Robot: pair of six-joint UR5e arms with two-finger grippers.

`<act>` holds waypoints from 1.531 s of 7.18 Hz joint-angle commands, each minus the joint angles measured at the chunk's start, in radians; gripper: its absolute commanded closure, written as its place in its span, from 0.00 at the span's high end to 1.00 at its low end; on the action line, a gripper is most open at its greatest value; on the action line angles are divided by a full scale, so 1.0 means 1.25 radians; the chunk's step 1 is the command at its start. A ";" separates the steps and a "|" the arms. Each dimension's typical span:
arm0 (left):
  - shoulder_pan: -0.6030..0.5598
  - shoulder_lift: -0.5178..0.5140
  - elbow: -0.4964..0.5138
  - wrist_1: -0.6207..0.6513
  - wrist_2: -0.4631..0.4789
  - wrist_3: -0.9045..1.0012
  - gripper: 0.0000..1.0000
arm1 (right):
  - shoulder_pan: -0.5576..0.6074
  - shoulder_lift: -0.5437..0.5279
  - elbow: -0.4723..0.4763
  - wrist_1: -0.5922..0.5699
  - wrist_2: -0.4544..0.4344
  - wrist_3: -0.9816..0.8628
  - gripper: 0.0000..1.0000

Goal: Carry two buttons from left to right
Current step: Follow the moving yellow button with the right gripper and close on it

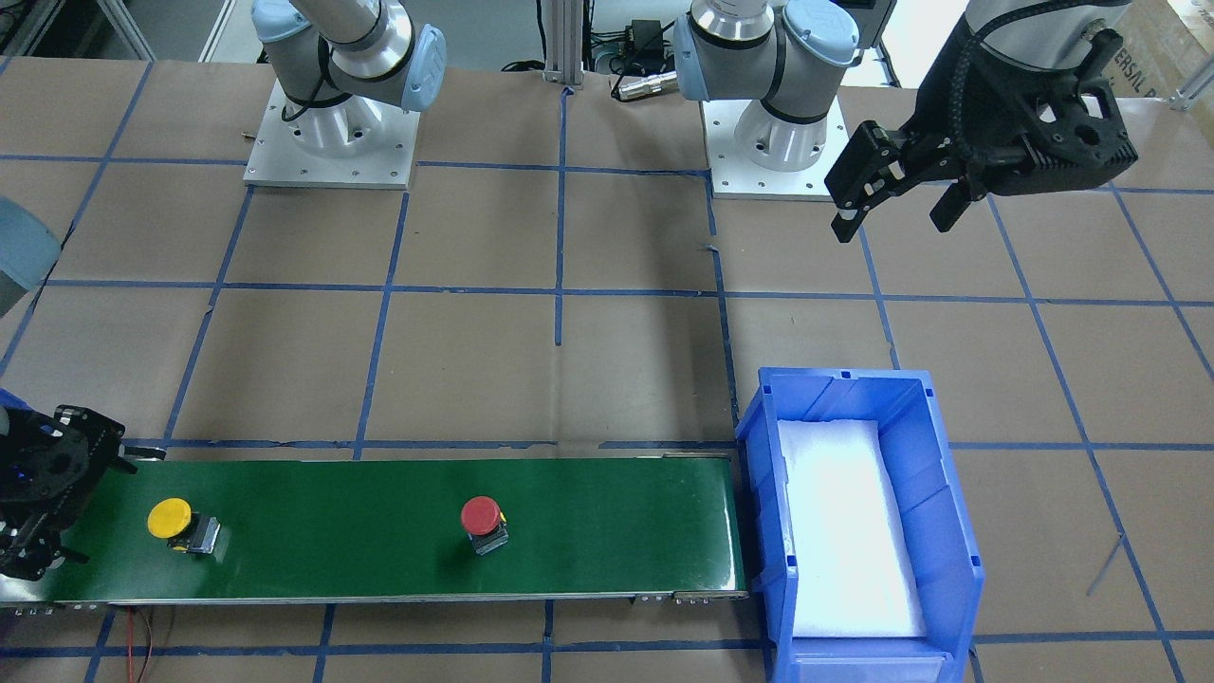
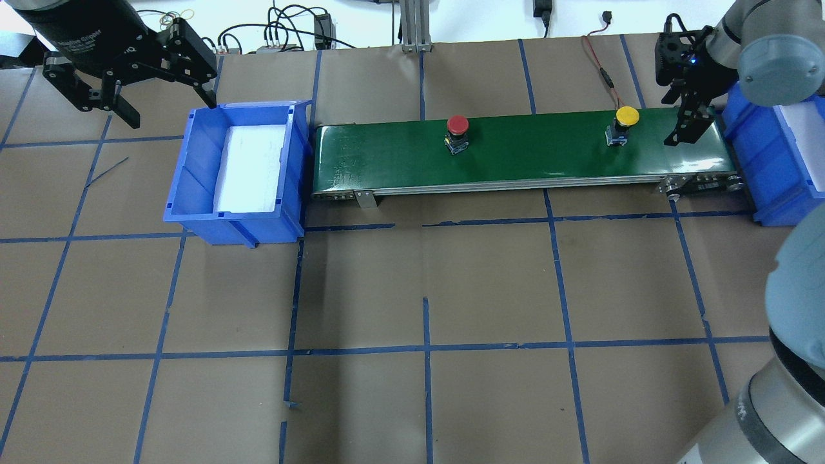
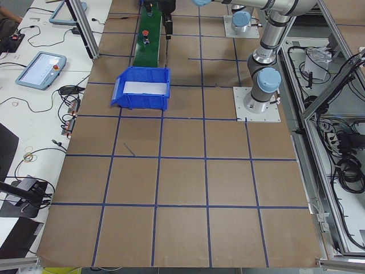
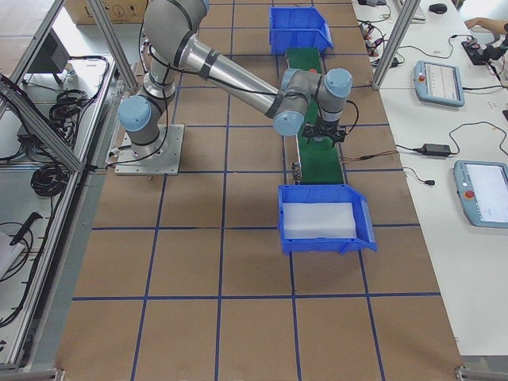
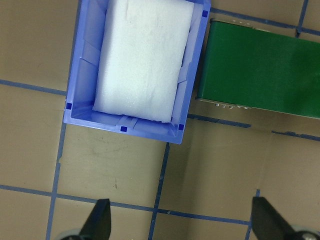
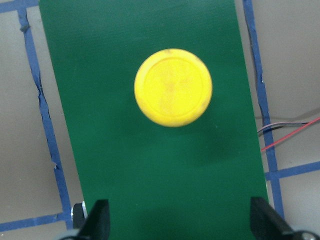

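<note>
Since the yellow button [image 6: 173,87] stands on the belt [image 6: 125,165] just ahead of your right gripper [image 6: 182,225], jaws apart, advance until its cap centres between them, then grip the body below.

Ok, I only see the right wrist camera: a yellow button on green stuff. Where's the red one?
Observer: The red button stands on the same green belt, farther along toward the blue bin at its left end.
Operator: Is the other pincer holding anything?
Observer: No, the left pincer is open and empty, up in the air near that bin.
Operator: Anything in the bin?
Observer: Only a white foam pad.
</note>
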 commanded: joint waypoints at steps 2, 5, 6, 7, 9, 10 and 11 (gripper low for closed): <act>0.002 0.000 0.001 0.000 0.000 0.000 1.00 | -0.001 0.004 -0.003 0.000 -0.004 -0.020 1.00; 0.004 0.000 0.001 0.000 -0.001 0.000 1.00 | -0.001 -0.001 0.000 -0.001 -0.005 -0.013 1.00; 0.004 0.000 0.001 0.000 -0.001 0.000 1.00 | -0.001 0.003 -0.005 -0.003 -0.006 -0.015 1.00; 0.005 0.000 0.001 0.000 -0.001 0.000 1.00 | -0.001 0.002 -0.003 -0.005 -0.020 -0.013 1.00; 0.005 0.000 0.001 0.000 -0.001 0.000 1.00 | -0.001 0.002 0.000 -0.029 -0.024 -0.013 1.00; 0.005 0.000 0.001 0.000 -0.001 0.000 1.00 | 0.000 0.002 0.000 -0.033 -0.024 -0.015 1.00; 0.004 0.000 0.001 0.000 -0.001 0.000 1.00 | 0.000 0.003 0.000 -0.048 -0.033 -0.023 1.00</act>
